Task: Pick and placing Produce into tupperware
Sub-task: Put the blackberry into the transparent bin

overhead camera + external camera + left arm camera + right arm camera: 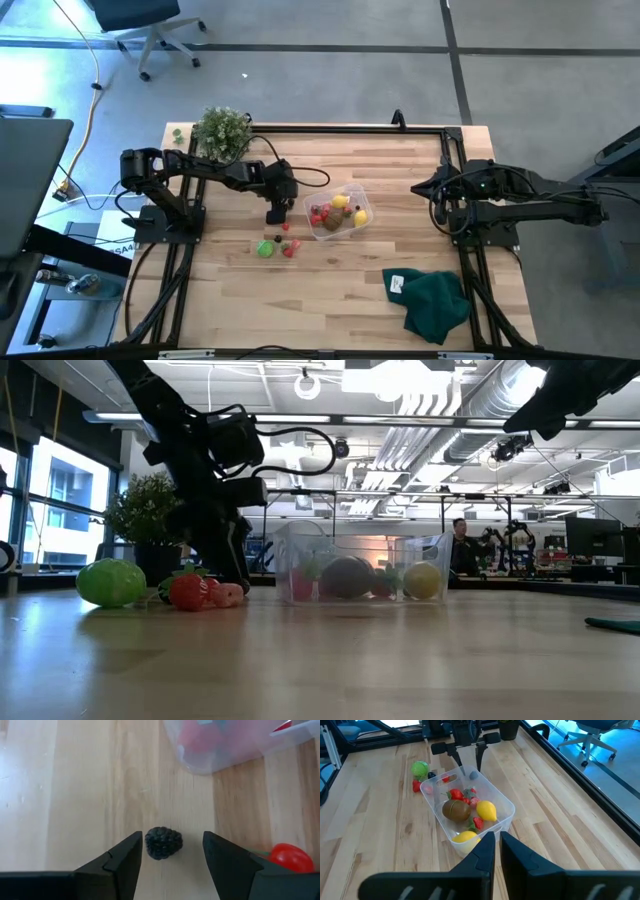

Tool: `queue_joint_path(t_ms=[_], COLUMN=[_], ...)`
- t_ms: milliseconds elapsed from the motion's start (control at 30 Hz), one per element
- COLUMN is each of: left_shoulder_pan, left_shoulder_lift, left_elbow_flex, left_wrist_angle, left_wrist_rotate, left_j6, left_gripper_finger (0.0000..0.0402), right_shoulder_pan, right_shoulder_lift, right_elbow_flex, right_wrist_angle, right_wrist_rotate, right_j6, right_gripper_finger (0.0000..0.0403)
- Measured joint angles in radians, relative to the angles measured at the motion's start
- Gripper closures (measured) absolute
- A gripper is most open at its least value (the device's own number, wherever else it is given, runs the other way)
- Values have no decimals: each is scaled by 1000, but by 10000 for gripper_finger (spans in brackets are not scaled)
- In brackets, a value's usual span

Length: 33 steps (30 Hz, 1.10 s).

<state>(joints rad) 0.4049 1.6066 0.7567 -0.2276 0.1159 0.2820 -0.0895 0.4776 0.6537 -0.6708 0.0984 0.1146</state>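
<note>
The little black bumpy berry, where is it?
The small black bumpy berry lies on the wooden table, between the open left gripper's fingers, just outside the clear plastic tub.

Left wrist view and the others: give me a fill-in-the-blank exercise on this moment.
1. The left gripper is open around a small ___ berry.
2. The berry lies on the table, ___ the tupperware.
3. The brown fruit lies ___ the tupperware.
4. The right gripper is ___.

Missing: black; outside; inside; shut
</note>
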Motion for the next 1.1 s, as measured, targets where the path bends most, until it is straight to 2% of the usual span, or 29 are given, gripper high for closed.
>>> queue_joint_path(t_ms=[700,1100], left_shoulder_pan=[-26,-26], left_shoulder_lift=[57,60], left_elbow_flex=[1,0], left_wrist_angle=[12,41], left_wrist_rotate=[-15,-53], left_j6=[-12,-82], left_gripper_finger=[204,204], right_shoulder_pan=[0,0], right_shoulder_lift=[0,0], right_elbow_flex=[0,0], right_wrist_angle=[0,0], right_wrist_rotate=[0,0], right_j6=[0,0], right_gripper_finger=[384,384])
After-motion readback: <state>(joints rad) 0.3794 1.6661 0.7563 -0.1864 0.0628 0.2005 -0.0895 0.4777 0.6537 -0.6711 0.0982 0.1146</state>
